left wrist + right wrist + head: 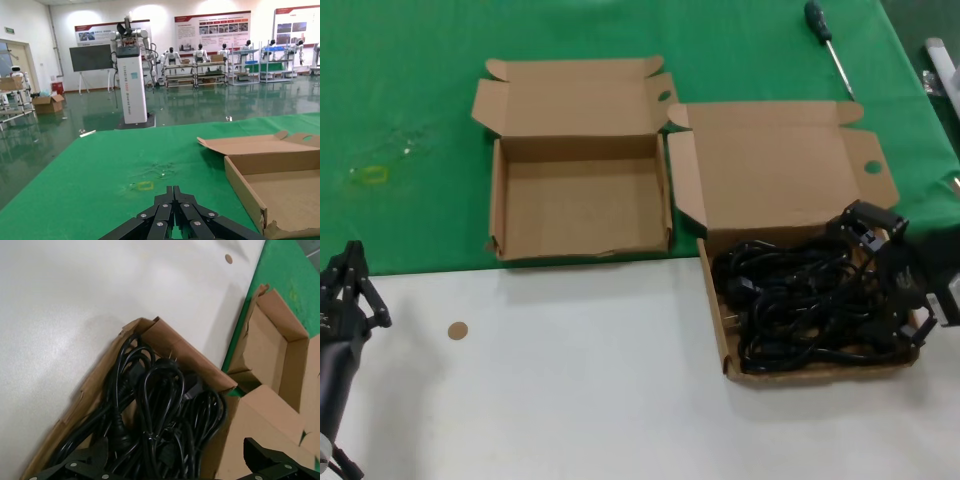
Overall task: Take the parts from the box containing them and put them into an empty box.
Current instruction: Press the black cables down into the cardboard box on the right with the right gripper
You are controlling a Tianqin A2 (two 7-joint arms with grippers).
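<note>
The black power cords [805, 300] lie tangled in the wider cardboard box [724, 340] at the right, whose plain lid [780, 165] with a round hole stands open behind. My right gripper [888, 278] is open and empty over the cords' right side. In the right wrist view it [175, 452] spans some of the cords [160, 405]. The empty narrower box [580, 205] with curved lid tabs stands open to the left; it also shows in the left wrist view [242, 187] and the right wrist view [272, 347]. My left gripper [355, 265] is shut, parked above the table's left [174, 191] side.
A dark-handled screwdriver [825, 40] lies on the green cloth behind the boxes. A small round cardboard disc [457, 330] lies on the white table in front. A white object [940, 60] sits at the far right edge. A yellow mark [370, 175] is on the cloth.
</note>
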